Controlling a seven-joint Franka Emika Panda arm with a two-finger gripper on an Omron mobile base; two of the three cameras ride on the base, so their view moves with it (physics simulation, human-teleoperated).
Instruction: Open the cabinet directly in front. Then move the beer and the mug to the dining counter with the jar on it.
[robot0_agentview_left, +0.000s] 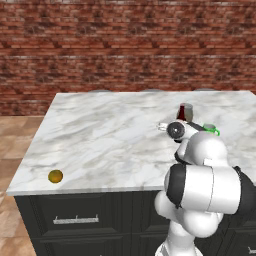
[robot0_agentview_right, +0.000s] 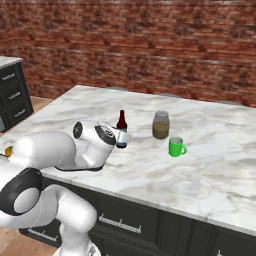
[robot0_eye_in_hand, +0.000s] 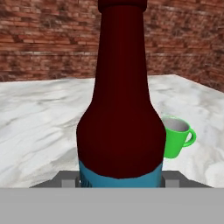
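In the right base view, left of centre, the gripper (robot0_agentview_right: 121, 136) clasps the upright beer (robot0_agentview_right: 121, 128) on the dining counter (robot0_agentview_right: 215, 165), with the jar (robot0_agentview_right: 160, 125) at centre and the mug (robot0_agentview_right: 176, 147) lower right of it.

Even, bright rendered light falls on the marble tabletop (robot0_agentview_right: 210, 150) with only faint, soft shadows and no glare, and the brick wall (robot0_agentview_left: 125, 45) looks coarse and slightly blurred throughout.
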